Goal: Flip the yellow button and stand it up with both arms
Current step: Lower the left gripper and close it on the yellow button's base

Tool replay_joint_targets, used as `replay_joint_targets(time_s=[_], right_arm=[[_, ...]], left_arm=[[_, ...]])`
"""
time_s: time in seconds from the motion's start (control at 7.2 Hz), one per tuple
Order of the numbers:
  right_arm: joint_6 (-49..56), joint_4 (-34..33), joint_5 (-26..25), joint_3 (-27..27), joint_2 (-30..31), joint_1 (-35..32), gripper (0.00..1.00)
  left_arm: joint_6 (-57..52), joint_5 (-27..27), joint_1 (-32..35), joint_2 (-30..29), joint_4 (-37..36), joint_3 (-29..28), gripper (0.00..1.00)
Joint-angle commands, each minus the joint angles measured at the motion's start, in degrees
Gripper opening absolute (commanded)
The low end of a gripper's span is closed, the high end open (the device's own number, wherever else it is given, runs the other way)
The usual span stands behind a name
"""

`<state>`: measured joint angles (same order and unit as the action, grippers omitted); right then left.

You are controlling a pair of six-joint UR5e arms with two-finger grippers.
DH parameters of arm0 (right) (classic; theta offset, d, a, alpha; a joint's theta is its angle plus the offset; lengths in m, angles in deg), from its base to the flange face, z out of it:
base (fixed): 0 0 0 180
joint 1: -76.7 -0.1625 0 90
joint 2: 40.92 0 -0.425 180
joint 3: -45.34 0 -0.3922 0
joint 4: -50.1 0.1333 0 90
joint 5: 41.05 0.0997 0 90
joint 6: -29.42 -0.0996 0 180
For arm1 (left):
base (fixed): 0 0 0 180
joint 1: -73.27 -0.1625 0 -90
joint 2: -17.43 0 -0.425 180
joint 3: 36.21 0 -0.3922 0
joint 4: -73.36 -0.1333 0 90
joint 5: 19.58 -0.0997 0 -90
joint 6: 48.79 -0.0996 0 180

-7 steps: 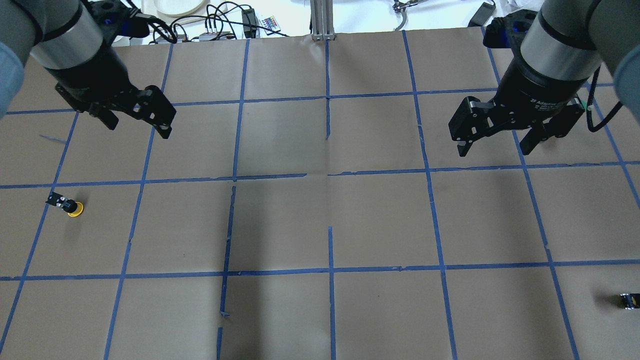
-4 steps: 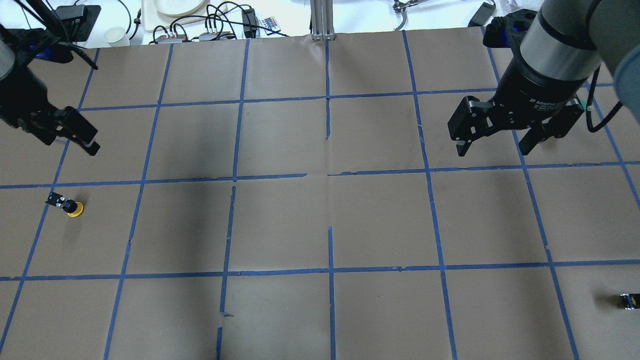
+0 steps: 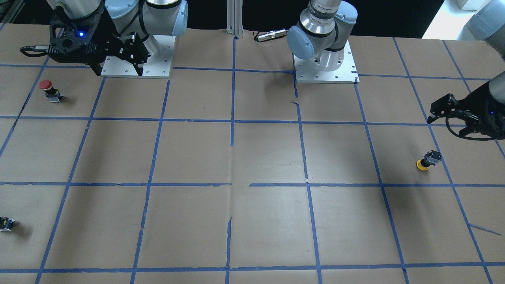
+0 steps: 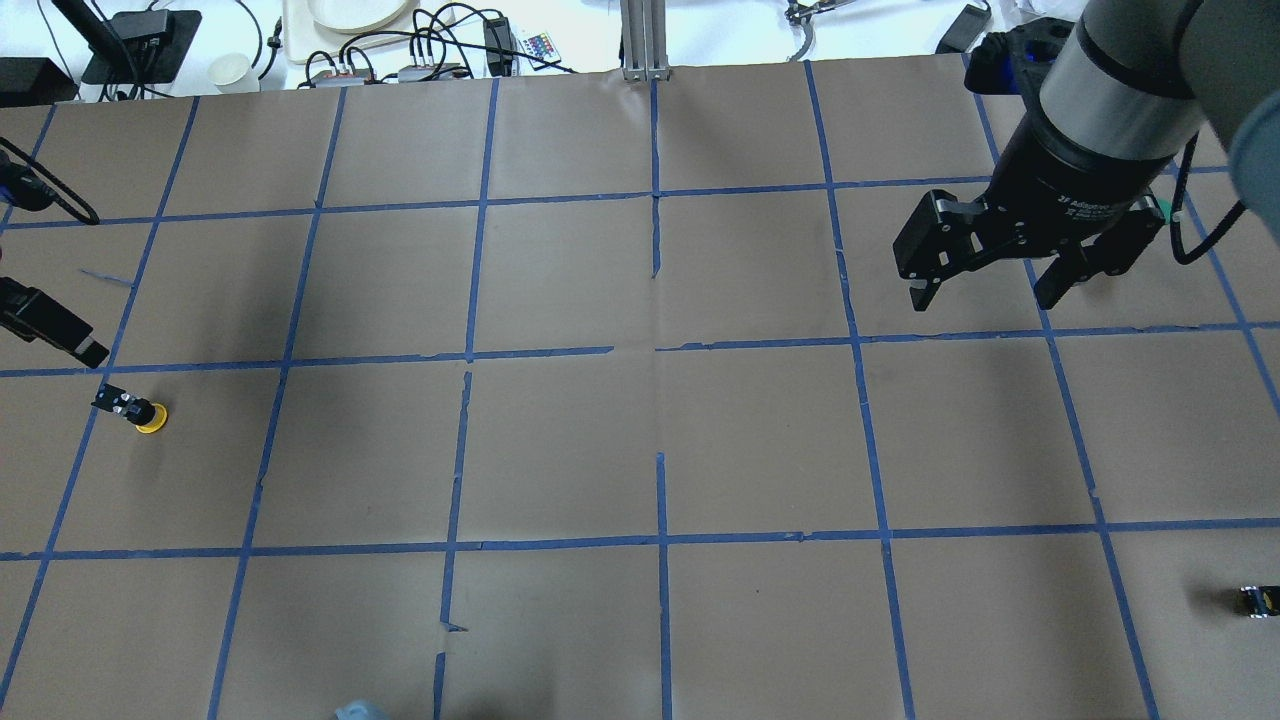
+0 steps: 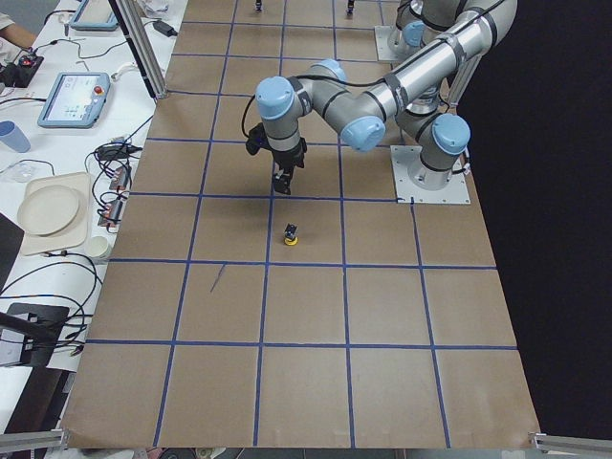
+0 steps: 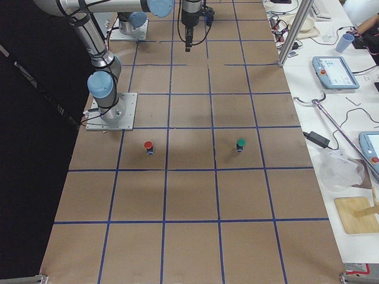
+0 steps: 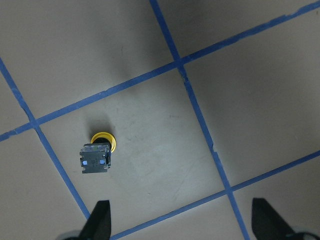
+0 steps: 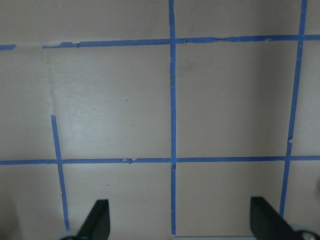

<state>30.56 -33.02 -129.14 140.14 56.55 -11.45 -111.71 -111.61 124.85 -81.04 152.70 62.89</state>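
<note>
Overhead exterior: the yellow button [image 4: 138,411] sits far out on the robot's left side of the brown-papered table [image 4: 640,440], just inside a blue tape square. From the left end of the table it looks cap-down, black body on top. The left gripper [image 7: 182,224] hangs above it, jaws spread wide, nothing between them. Its wrist camera shows the button off toward one fingertip [image 7: 100,220], clear of both. Over on the other side, the right gripper [image 4: 985,292] hovers above bare paper, also wide open and empty. A red-capped button [image 3: 47,87] stands near the right arm's base, and a green-capped one stands well inside the table's edge.
</note>
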Motion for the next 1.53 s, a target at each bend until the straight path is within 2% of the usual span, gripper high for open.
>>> replay_joint_targets(time_s=[0.0,0.14,0.83,0.97,1.11,1.25,1.39], right_arm=[[0.0,0.1,0.0,0.0,0.0,0.0,1.0],[0.1,0.1,-0.1,0.0,0.0,0.0,1.0],[0.2,0.2,-0.1,0.1,0.0,0.0,1.0],[0.1,0.0,0.0,0.6,0.1,0.0,1.0],[0.0,0.0,-0.1,0.7,0.1,0.0,1.0],[0.0,0.0,-0.2,0.8,0.1,0.0,1.0],[0.0,0.0,-0.1,0.8,0.1,0.0,1.0]], left_arm=[[-6.5,-0.3,-3.1,-4.7,-16.7,5.5,0.99],[-8.2,-0.3,-3.2,-5.7,-22.0,8.1,0.99],[-8.4,-0.1,-3.5,-9.5,-22.3,8.7,0.98],[-8.1,-0.1,-3.7,-9.6,-22.3,8.6,0.94],[-8.2,0.0,-3.7,-9.8,-22.3,8.8,0.88],[-7.7,0.0,-3.7,-9.9,-22.3,8.8,0.73],[-7.1,0.0,-3.7,-9.9,-22.4,8.7,0.46]])
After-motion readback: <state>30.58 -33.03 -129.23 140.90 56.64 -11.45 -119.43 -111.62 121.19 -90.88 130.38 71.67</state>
